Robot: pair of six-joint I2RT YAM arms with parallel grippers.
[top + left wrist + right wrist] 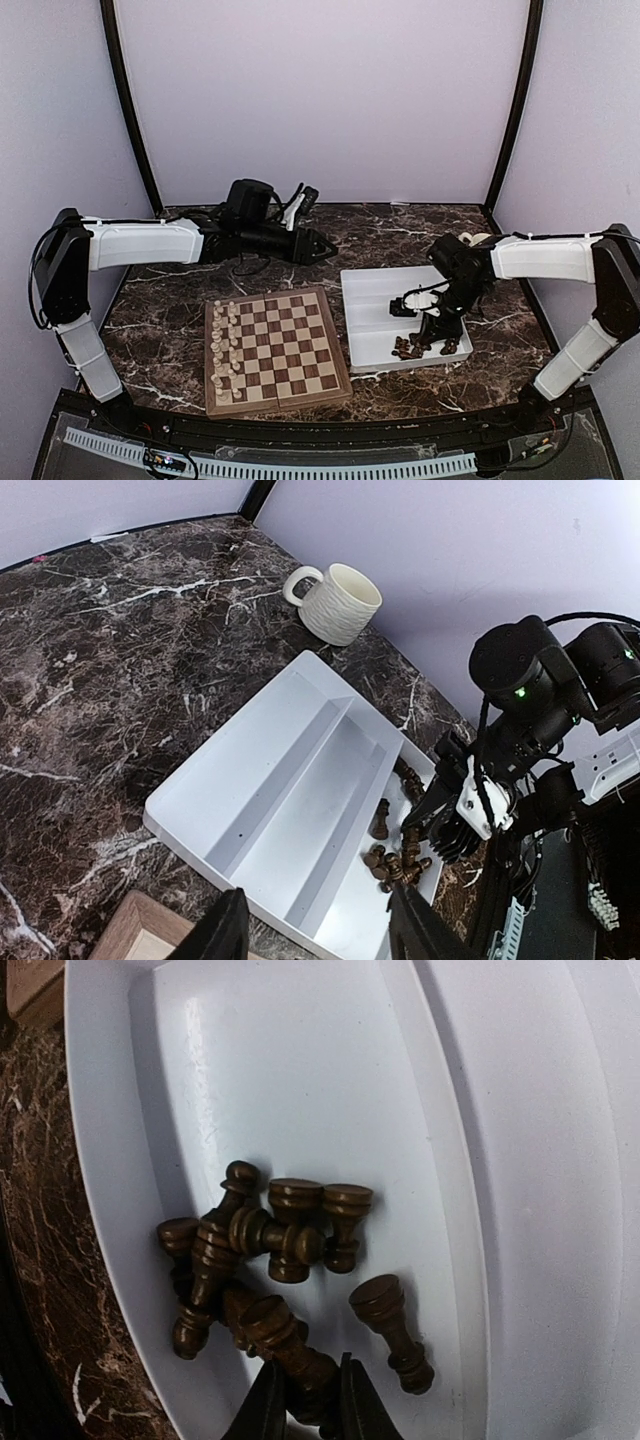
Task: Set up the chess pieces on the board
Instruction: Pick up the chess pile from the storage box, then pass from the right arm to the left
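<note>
From above, the board (290,350) sits lower centre on the marble table (400,235), with cream chess pieces (225,350) lined up along its left side. Just right of it lies a white tray (375,300). A small heap of dark chess pieces (410,348) is in the tray's lower right part. The right gripper (432,335) points down into that heap. The left gripper (328,245) hangs above the table, higher in the frame than the board and well apart from any piece.

In the left wrist view, the left gripper (320,935) shows at the bottom edge. Its jaws are partly spread and have nothing between them. Beyond it the tray (290,780) runs diagonally, with the dark chess pieces (390,865) in its lower right channel. The right gripper (425,840) is down among them. A cream mug (340,602) stands at the upper centre.

In the right wrist view, the dark chess pieces (270,1240) lie jumbled in the tray's (330,1080) left channel. The right gripper (308,1375) is at the bottom centre. Its jaws are drawn close on the end of one dark piece (285,1335) that lies slanted between them.
</note>
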